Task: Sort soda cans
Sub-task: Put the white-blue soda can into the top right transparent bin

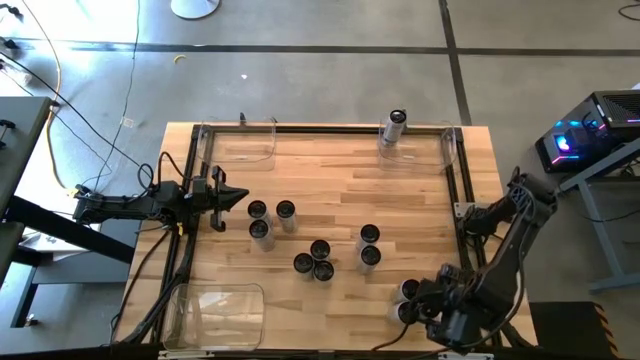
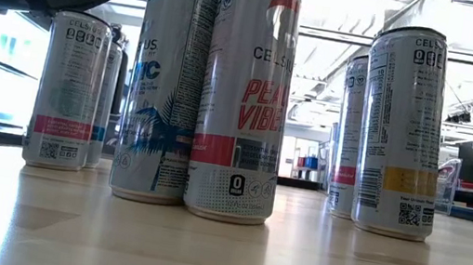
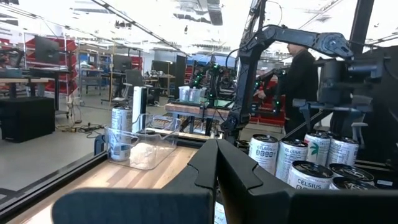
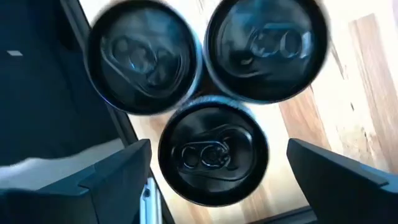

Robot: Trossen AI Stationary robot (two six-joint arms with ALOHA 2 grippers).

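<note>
The wooden worktop (image 1: 330, 180) carried clear plastic bins at its corners: one at the far left (image 1: 245, 140), one at the far right (image 1: 425, 145) with a single can (image 1: 394, 128) in it, and one at the near left (image 1: 220, 310). Upright Celsius soda cans stood in small clusters across the middle of the worktop, three of them (image 1: 270, 220) nearest the left arm, three (image 1: 314, 260) at the centre and two (image 1: 369, 247) a little to their right. The left hand (image 1: 232, 196) waited at the left edge, clenched on nothing, its tip aimed toward that nearest trio. The right hand (image 4: 214, 180) hung at the near right corner with its fingers (image 4: 115, 171) spread wide and nothing grasped, directly over another huddle of three cans. The nearest of those, a can (image 4: 213, 154) seen lid-on, sat between the fingers with its long axis vertical, touching its two neighbours (image 4: 144, 57) behind it. The right arm was plainly the closer one; a straight drop looked likely to bracket that can, though the packed neighbours could be knocked.
</note>
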